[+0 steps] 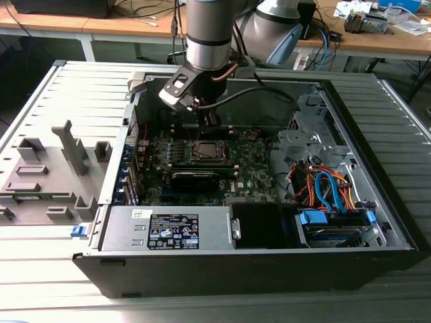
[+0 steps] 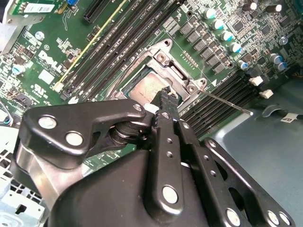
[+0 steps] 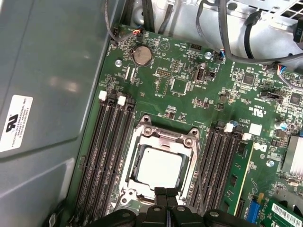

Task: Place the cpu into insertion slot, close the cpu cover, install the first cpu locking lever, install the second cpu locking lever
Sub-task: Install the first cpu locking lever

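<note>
Gripper fingers pressed together with nothing seen between them, tips just above the socket's edge. Cpu is seated in the insertion slot. The cpu cover lies flat over it, chip face showing through the window. In the second wrist view a thin locking lever juts outward from the socket corner. In the exterior view the slot sits at six o'clock of the gripper, with a black card at six o'clock of the slot.
</note>
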Robot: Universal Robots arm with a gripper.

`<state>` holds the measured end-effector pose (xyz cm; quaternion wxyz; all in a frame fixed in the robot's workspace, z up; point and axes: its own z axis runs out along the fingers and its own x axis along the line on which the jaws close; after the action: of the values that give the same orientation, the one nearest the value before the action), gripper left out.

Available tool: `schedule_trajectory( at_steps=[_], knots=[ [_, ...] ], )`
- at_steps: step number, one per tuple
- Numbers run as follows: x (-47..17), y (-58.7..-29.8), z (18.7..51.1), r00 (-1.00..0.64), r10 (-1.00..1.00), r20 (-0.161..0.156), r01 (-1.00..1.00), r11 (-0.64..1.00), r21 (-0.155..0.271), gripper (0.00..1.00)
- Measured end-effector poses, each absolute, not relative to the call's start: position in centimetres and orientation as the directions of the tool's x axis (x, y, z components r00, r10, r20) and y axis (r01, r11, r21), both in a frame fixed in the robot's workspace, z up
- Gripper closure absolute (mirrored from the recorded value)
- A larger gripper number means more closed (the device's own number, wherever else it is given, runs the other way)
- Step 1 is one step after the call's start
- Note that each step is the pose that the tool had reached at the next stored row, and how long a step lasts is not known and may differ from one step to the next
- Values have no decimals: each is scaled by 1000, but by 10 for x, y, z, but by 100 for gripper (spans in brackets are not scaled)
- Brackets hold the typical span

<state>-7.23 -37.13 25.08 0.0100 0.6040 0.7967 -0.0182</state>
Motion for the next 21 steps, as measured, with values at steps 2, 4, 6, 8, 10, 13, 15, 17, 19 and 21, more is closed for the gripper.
schedule_trajectory(
  at_steps=[2,4,6,8,10,13,15,17,19,21],
  knots=[
    [-72,-371,251,-280,959,-38,960,280,-17,89],
    [-72,-371,251,-291,956,-38,957,290,-17,89],
    [-72,-371,251,-298,954,-38,954,298,-17,89],
    [-72,-371,251,-308,951,-38,951,308,-17,89],
    [-72,-371,251,-316,948,-38,949,316,-17,89],
    [-72,-371,251,-331,943,-38,944,331,-17,89],
    [-72,-371,251,-346,937,-38,938,346,-17,89],
    [-72,-371,251,-354,935,-38,935,353,-17,89],
    [-72,-371,251,-363,931,-38,932,363,-17,89],
    [-72,-371,251,-370,928,-38,929,370,-17,89]
  ],
)
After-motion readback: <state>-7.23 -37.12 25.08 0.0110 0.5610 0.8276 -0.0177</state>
